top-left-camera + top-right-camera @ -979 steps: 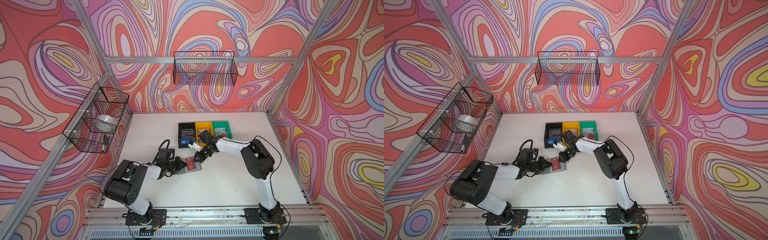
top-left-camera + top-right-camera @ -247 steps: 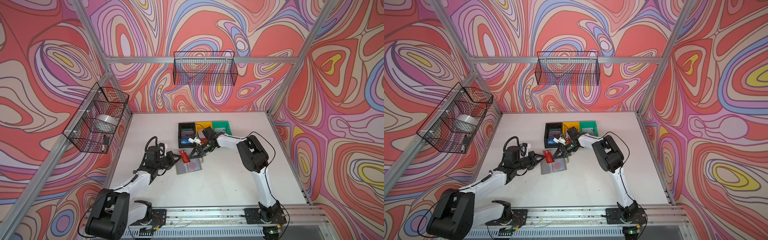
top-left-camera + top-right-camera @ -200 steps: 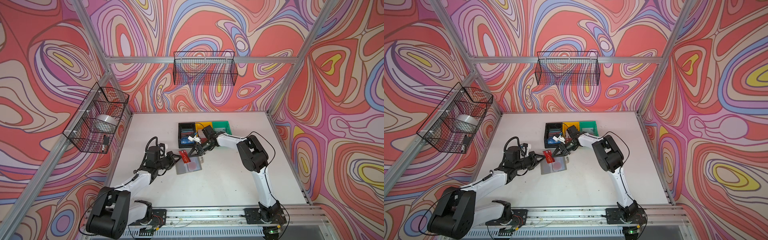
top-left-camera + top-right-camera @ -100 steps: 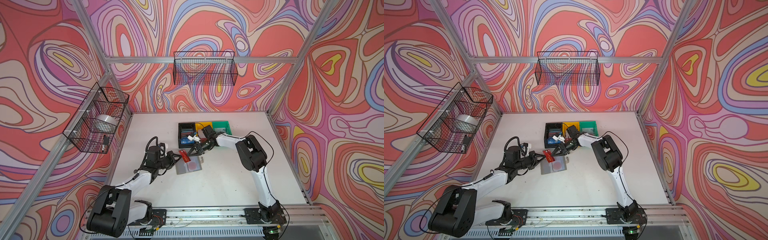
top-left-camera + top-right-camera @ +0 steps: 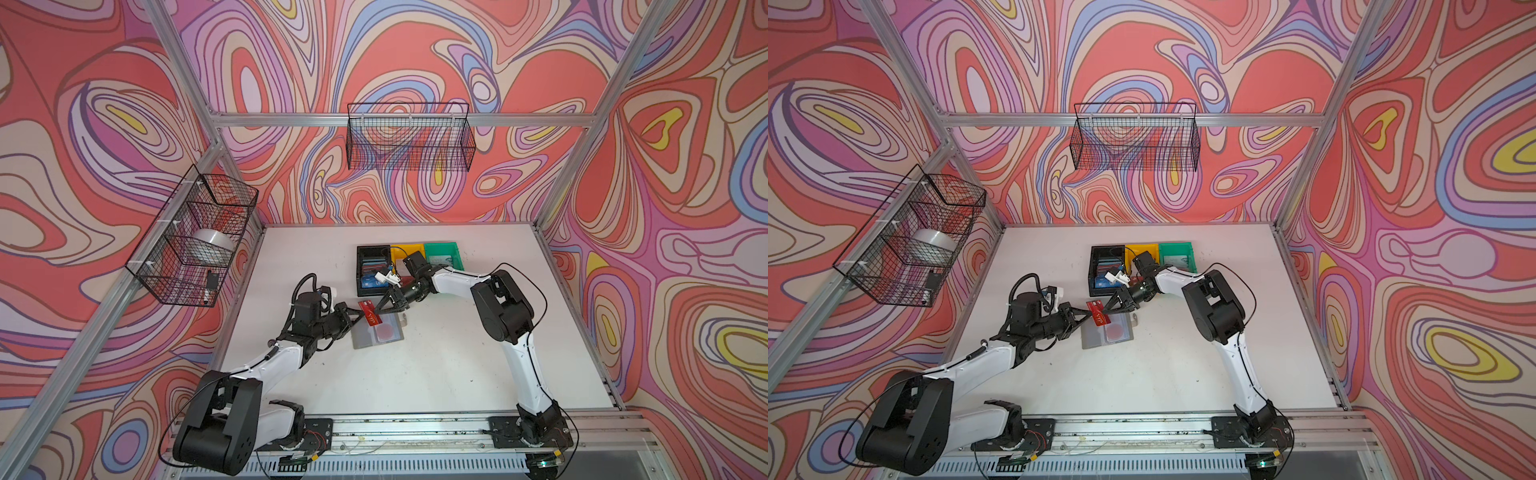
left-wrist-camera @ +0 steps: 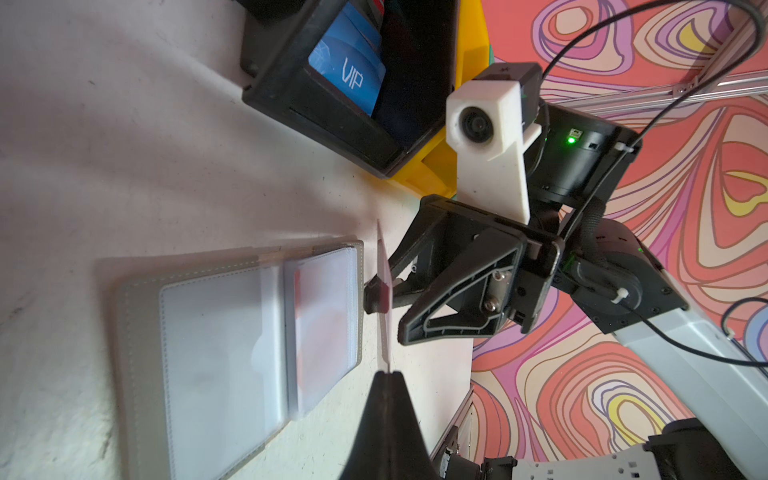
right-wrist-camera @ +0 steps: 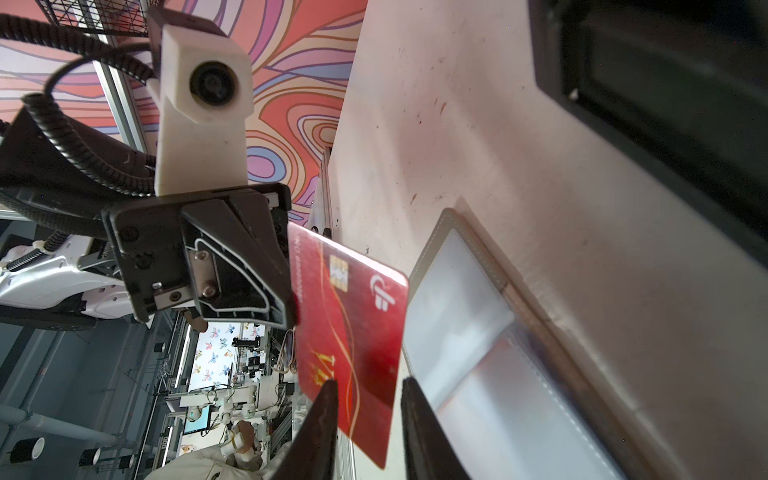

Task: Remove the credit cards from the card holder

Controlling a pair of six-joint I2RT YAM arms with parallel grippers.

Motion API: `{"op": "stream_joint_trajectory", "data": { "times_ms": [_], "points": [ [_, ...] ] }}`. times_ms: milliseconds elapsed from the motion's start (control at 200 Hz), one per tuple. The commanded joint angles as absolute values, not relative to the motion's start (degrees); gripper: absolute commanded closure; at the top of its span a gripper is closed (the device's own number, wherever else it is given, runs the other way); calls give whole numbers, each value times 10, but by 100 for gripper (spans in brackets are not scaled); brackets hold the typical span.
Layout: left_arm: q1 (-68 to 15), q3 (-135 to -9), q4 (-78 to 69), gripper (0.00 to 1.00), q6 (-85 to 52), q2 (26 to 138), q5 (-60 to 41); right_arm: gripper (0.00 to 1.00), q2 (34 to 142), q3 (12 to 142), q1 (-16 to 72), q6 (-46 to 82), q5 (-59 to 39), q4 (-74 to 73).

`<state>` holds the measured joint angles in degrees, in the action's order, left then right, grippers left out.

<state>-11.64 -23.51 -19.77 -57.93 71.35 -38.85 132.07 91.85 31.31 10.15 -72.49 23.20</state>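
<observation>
Two grippers, one card: both met at the thin red plastic card printed VIP [image 5: 370, 313], which was held clear of the white tabletop [image 5: 415, 374] over a corner of the card holder.
Step in hand: a handover, by my reading. The red card was out of its sleeve and passing from the left arm to the right.
Left gripper [image 6: 385, 376]: fingers were pressed together on one edge of the red card, and it seemed to carry the card alone.
Right gripper [image 7: 369, 388]: fingers were parted and straddled the card's free end. One tip looked to brush the card in the left wrist view, but no firm pinch showed.
Card holder: the flat grey folding wallet with translucent sleeves [image 5: 360, 338] lay open on the table. A pale card with a round red blob [image 5: 385, 331] sat in one sleeve.
Black plastic bin [image 5: 358, 270]: it stood just behind the right gripper, with a blue VIP card [image 5: 371, 282] inside.
Left arm pose: it was stretched low and forward, with the fingers pointing toward the right arm.
Right arm pose: the elbow was high, the forearm reached back across the middle, and the fingers angled down at the card.
Next move calls for: the right fingers to close squarely on the free end before the left lets go. The card is thin and slick and likely to pivot if pinched at a corner. The pale card was left to pull.
</observation>
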Motion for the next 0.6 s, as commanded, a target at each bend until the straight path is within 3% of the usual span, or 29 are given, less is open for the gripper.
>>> {"op": "stream_joint_trajectory", "data": {
  "times_ms": [0,591],
  "points": [
    [-119,-238,-206,100,-584,713,-396,71,1329,920,316,91,-737,234],
    [-128,-245,-230,100,-589,742,-403,76,1339,927,316,113,-758,209]
  ]
}}
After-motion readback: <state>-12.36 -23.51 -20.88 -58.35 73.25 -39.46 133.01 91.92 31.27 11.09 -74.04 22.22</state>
